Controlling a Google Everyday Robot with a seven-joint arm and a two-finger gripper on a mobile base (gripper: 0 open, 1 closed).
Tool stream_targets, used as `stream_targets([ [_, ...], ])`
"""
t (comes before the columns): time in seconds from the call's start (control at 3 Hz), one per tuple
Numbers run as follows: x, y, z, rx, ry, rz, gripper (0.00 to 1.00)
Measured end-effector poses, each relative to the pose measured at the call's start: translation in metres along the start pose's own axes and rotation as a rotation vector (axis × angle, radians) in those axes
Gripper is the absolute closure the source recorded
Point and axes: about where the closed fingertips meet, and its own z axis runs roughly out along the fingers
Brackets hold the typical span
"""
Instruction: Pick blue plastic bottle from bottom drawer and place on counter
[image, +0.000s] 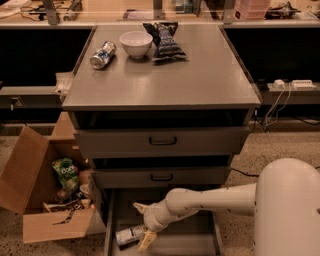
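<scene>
The blue plastic bottle (128, 235) lies on its side on the floor of the open bottom drawer (195, 240), near its left wall. My gripper (142, 224) is low inside the drawer, just right of the bottle, at the end of my white arm that reaches in from the right. Its fingers are spread open, one tip up at the back and one (146, 242) by the bottle's right end. The bottle's right end sits at the mouth of the gripper. The counter (165, 80) is the grey cabinet top above.
On the counter stand a silver-blue can (103, 55), a white bowl (136, 43) and a dark snack bag (165, 41). Two black-handled drawers (162, 141) are above the open one. An open cardboard box (45, 195) with packets stands on the floor at left.
</scene>
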Motion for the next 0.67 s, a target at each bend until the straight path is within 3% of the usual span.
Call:
stream_targets([
  [0.33,0.000,0.000,0.000,0.000,0.000,0.000,0.00],
  [0.67,0.014,-0.008,0.019,0.016,-0.011,0.023,0.00],
])
